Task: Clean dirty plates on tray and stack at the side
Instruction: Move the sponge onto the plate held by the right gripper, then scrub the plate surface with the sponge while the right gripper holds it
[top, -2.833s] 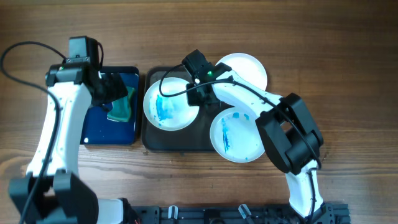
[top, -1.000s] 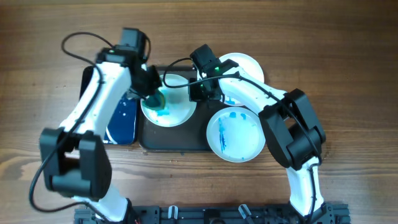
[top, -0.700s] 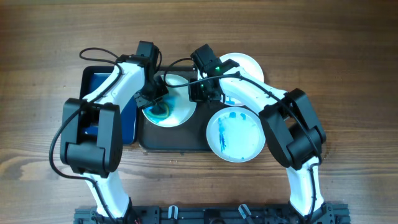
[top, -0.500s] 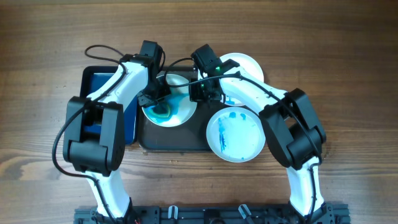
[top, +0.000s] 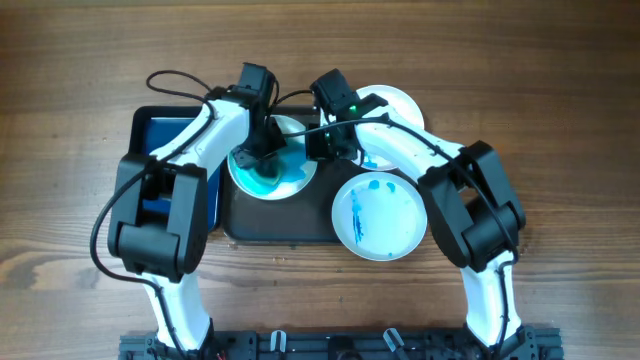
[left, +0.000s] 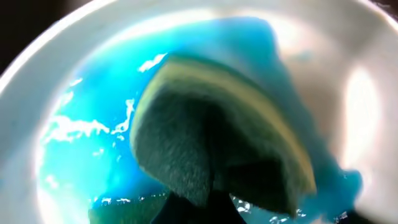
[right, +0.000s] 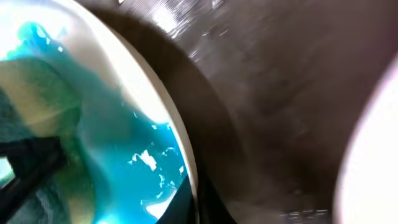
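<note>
Sponge work was what I saw at the middle of the table (top: 560, 60). Furthest left sat a blue tray (top: 160, 130). Next to it the left gripper (top: 262, 150) was clamped on a green sponge (left: 211, 137), pressing it into a plate (top: 292, 182) that lay at the left end of the dark tray (top: 280, 222). Wet teal-blue covered much of that plate. At its right rim the right gripper (top: 326, 146) looked closed on the edge, steadying it. Further right, a smeared second plate (top: 385, 225) lay in front, hanging over the tray's rim, and a blue-smeared white third plate (top: 402, 105) lay behind.

The two grippers stood very near each other over one plate. A wide stroke to the right, I judged, could knock the sponge into the right gripper or jolt the rim out of its hold. The plate might then skid against its neighbours. Hard pressure might also push the pooled liquid over the rim onto the tray.
</note>
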